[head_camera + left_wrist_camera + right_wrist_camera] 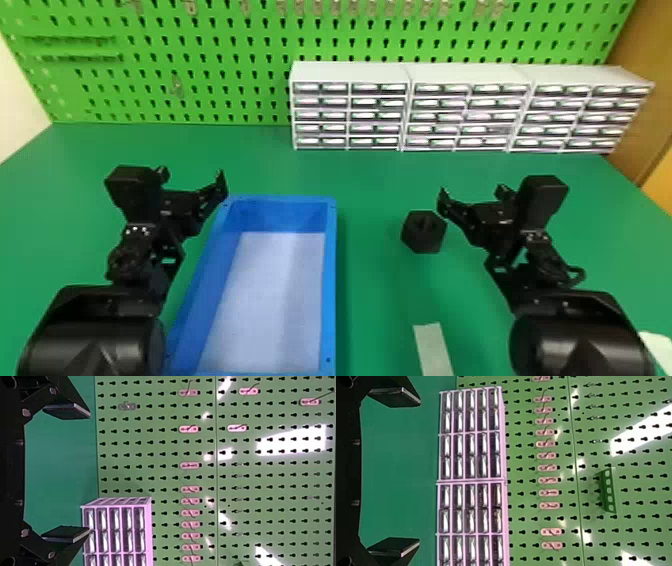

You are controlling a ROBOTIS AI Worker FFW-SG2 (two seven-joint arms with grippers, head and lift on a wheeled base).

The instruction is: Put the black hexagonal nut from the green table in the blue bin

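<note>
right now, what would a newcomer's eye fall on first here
Probably the large blue bin, open beside the left arm, with its pale floor. Next would come the black hexagonal nut, dark against the green table between the bin and the right gripper. Behind them, white drawer units stand before the green pegboard.

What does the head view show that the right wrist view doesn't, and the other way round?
Head view: the blue bin, the black nut standing to its right on the table, a pale strip nearer the robot, and the left gripper.

Right wrist view: a green bracket with a row of holes, and bright glare on the pegboard.

Both: the green table, pegboard, small drawers and the right gripper.
</note>
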